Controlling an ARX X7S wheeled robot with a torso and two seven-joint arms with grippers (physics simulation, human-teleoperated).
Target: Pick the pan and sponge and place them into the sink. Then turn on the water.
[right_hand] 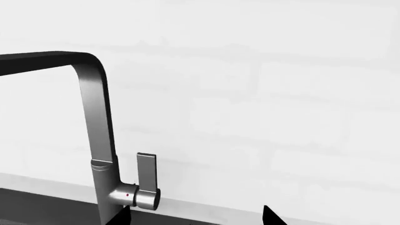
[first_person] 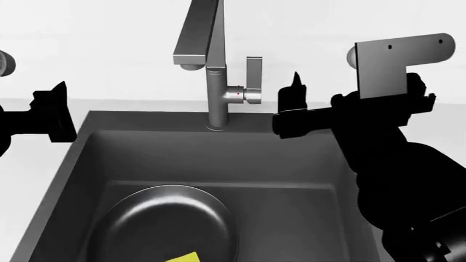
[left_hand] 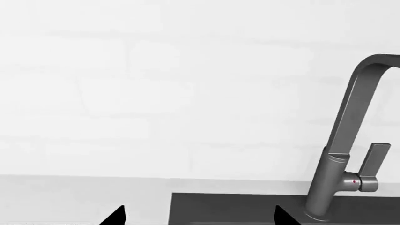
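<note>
Your left gripper hovers at the sink's left rim, jaws spread and empty. The pan lies in the basin with the sponge on it. Beside the faucet lever, your right gripper hangs with jaws apart, holding nothing.

Both arms are matt black, the right arm carrying a grey screwed bracket.
</note>
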